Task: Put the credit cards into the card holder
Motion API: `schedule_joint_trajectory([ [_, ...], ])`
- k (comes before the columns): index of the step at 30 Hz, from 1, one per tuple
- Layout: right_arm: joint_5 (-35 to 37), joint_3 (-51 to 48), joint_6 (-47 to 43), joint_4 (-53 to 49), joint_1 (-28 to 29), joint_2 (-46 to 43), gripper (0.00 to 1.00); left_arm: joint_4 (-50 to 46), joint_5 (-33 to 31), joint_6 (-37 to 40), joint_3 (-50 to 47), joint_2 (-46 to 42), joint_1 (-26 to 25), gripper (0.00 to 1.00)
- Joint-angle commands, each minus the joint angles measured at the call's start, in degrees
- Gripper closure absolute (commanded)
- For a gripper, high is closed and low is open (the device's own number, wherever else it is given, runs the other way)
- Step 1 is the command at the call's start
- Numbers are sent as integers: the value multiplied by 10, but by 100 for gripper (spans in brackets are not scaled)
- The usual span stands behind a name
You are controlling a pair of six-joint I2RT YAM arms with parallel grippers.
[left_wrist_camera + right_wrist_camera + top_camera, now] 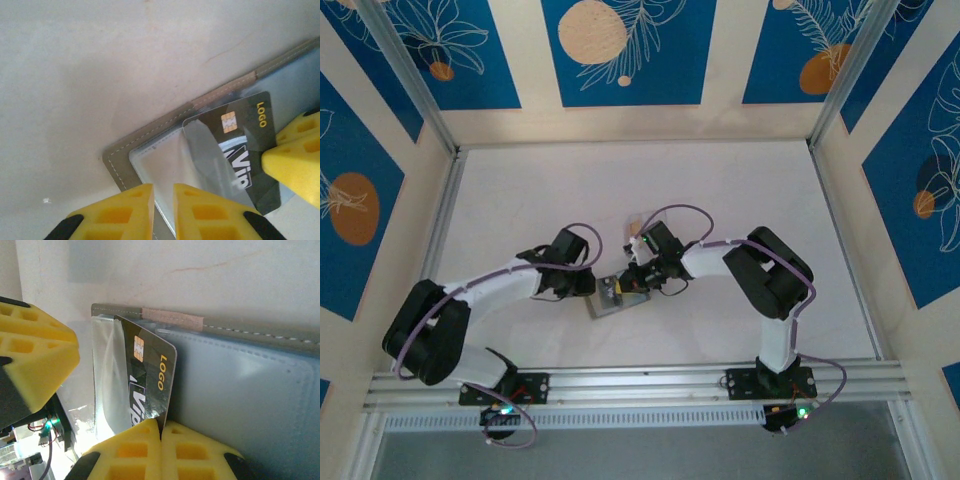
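Toward the bench's [520, 200] near edge, right tool [161, 426] clamps black card [150, 375] over card holder [240, 390]; left tool [163, 192] nearly closed, grip unclear.

The pale table [720, 190] is seen bearing the card holder [603, 305], laid open flat near the middle; a tan card [634, 222] is spotted just beyond.

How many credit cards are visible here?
2. A black card in the right gripper at the open card holder; a tan card on the table beyond. Others may be hidden.
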Motion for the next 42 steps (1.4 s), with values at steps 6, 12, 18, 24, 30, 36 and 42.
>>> schedule_joint_trajectory([
  [6, 25, 18, -35, -114, 5, 6, 100, 10, -14, 6, 3, 67, 1, 87],
  [12, 28, 33, -55, -167, 1, 3, 100, 16, -33, 5, -9, 83, 1, 88],
  [18, 30, 29, -54, -177, -6, 3, 100, 24, -35, 7, -18, 87, 1, 88],
  [24, 40, 35, -53, -184, -14, 0, 100, 29, -29, 10, -19, 92, 1, 88],
  [30, 25, 63, -65, -200, -15, 15, 100, 35, -26, 8, -23, 89, 1, 88],
  [36, 12, 77, -78, -218, -9, 32, 100, 38, -23, 8, -25, 87, 1, 88],
  [42, 4, 83, -86, -224, -1, 39, 100, 43, -20, 9, -26, 87, 0, 87],
])
